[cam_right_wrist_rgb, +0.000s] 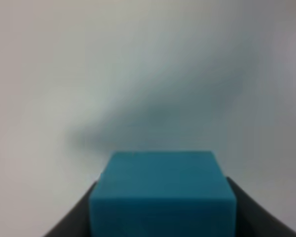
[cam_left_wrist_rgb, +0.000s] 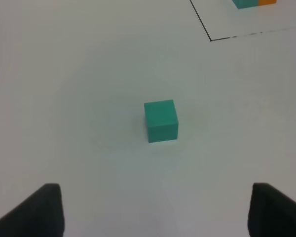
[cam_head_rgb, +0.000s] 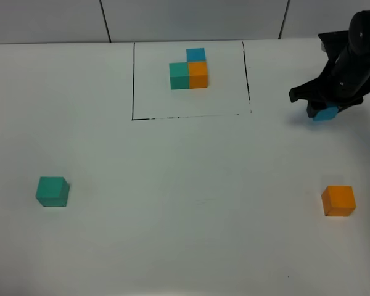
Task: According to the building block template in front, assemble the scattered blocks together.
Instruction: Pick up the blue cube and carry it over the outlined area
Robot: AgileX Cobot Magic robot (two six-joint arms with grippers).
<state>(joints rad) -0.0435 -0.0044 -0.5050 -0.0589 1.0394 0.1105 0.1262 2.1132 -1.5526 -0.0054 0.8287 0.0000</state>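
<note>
Off to the right of the black outline (cam_head_rgb: 133,80), the right gripper (cam_head_rgb: 322,108) is clamped on the blue cube (cam_head_rgb: 327,114), a dark finger against each side (whether the cube rests on the white table (cam_head_rgb: 172,246) or hangs just above it cannot be told). Nearer the front on that side sits the orange cube (cam_head_rgb: 338,201), well apart from the grip, while the teal cube (cam_head_rgb: 52,191) lies far to the left, ahead of the left gripper (cam_left_wrist_rgb: 158,212), whose jaws stand wide apart and hold nothing. Inside the outline at the back, the template (cam_head_rgb: 189,69) shows teal and orange side by side, blue behind the orange.
</note>
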